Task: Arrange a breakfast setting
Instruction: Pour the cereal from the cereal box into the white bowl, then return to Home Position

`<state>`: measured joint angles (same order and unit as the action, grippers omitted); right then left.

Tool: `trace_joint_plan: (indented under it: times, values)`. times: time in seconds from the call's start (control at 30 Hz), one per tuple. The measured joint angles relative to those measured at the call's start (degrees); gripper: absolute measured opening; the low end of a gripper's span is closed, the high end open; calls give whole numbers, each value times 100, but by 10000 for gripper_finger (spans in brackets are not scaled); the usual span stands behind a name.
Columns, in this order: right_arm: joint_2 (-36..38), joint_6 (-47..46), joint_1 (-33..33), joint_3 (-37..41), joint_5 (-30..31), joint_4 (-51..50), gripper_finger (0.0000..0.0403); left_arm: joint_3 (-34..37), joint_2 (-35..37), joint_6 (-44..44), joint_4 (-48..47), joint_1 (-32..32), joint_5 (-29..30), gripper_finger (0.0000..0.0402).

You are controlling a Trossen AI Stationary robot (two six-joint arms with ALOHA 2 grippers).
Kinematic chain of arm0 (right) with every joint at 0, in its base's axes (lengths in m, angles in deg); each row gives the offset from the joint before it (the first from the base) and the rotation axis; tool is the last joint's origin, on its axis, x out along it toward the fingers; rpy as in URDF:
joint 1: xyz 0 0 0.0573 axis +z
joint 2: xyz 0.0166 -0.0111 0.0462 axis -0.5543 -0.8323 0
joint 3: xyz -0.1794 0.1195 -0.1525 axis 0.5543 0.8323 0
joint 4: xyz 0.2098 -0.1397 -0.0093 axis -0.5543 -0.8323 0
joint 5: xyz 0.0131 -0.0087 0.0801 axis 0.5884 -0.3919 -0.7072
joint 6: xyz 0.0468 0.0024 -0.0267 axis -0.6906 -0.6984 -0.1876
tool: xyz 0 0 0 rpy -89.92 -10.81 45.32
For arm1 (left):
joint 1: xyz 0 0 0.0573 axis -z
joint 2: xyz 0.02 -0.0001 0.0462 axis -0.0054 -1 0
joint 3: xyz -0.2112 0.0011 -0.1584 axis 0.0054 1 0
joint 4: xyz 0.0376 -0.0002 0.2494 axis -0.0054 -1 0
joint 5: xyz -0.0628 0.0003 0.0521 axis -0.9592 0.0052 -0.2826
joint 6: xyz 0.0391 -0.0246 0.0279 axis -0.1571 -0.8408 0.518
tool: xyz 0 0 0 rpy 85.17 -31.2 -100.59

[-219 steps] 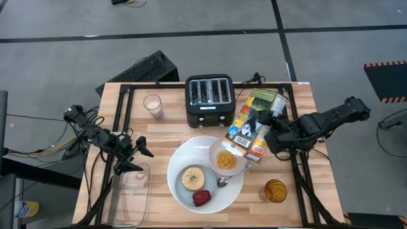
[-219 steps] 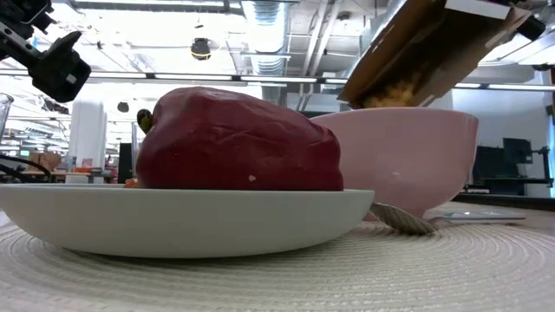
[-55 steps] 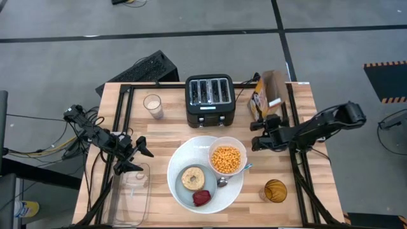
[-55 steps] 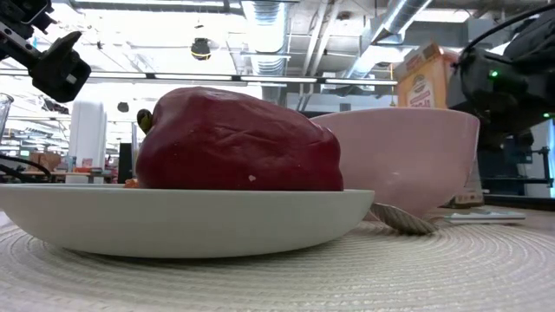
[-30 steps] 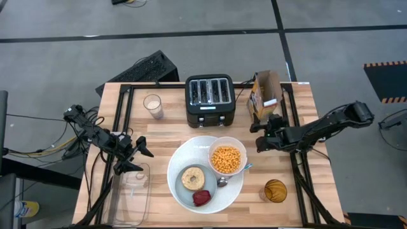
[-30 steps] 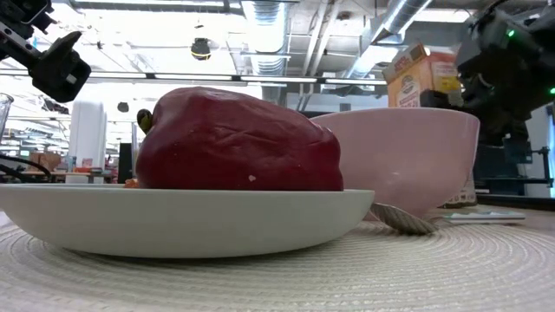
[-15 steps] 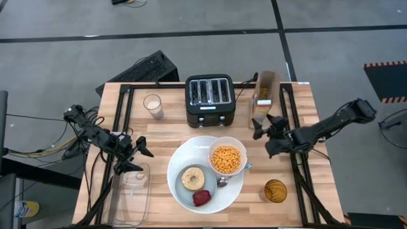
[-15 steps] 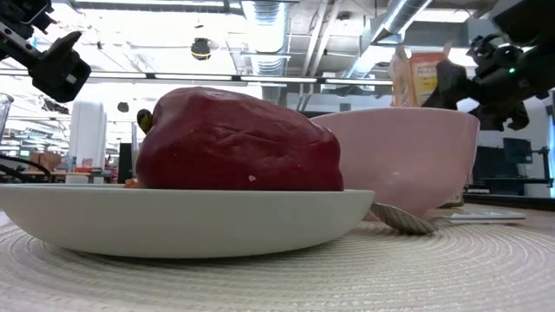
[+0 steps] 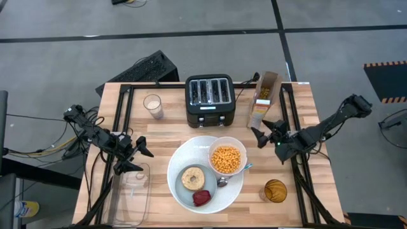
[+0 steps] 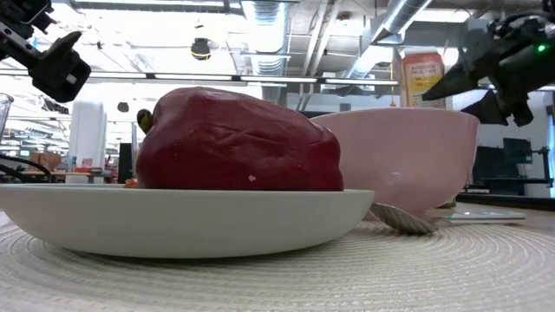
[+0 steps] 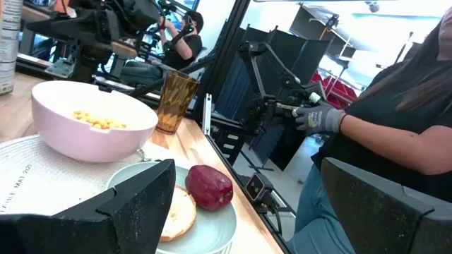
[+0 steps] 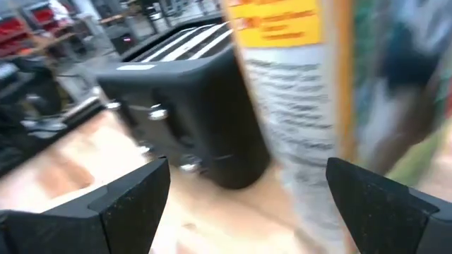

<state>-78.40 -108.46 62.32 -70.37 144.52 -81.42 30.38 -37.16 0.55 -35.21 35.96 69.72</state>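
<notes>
A large white woven placemat lies at the table's near middle. On it sit a smaller blue-grey plate [image 9: 183, 193] and a light pink bowl [image 9: 227, 156] of orange cereal [image 9: 227, 159]. The small plate carries the tan bagel [image 9: 193, 178] and the red food piece [image 9: 201, 198]. The spoon [image 9: 234, 175] leans against the bowl's near side. My right gripper [image 9: 261, 131] hangs open right of the bowl, clear of the upright cereal box [image 9: 264, 98]. My left gripper [image 9: 143, 156] waits open at the table's left.
A black four-slot toaster [image 9: 210, 100] stands at the far middle, with a glass [image 9: 152, 105] to its left. An amber cup [image 9: 275, 190] sits near the front right. A clear tray [image 9: 130, 194] lies at the front left. A person with a gloved hand [image 11: 318, 116] is beyond the table.
My right gripper has come down and turned beside the cereal box, its fingers empty. The box, slightly tilted a second ago, now stands upright on its own at the far right. My left arm has kept still.
</notes>
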Motion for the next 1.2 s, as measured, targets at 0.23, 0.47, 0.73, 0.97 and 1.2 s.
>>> trace_joint_plan:
  times: [0.23, 0.47, 0.73, 0.97, 1.2]
  values:
    - [54, 662, 414, 0, -124, 1565, 399, 0, 0, 0, 0, 1, 0, 340]
    - [326, 3708, 536, -317, -624, 3491, 399, -1, 0, 0, 1, 1, 1, 340]
    - [1081, 5498, -65, -681, -2904, 3844, 399, -2, 0, 0, 0, 2, 0, 340]
    - [1640, 6297, -1108, -686, -5436, 3976, 399, -1, 1, 0, 0, 1, 0, 340]
    - [2455, 5930, -1774, -686, -5957, 2618, 399, 0, 0, 0, 0, 0, 0, 340]
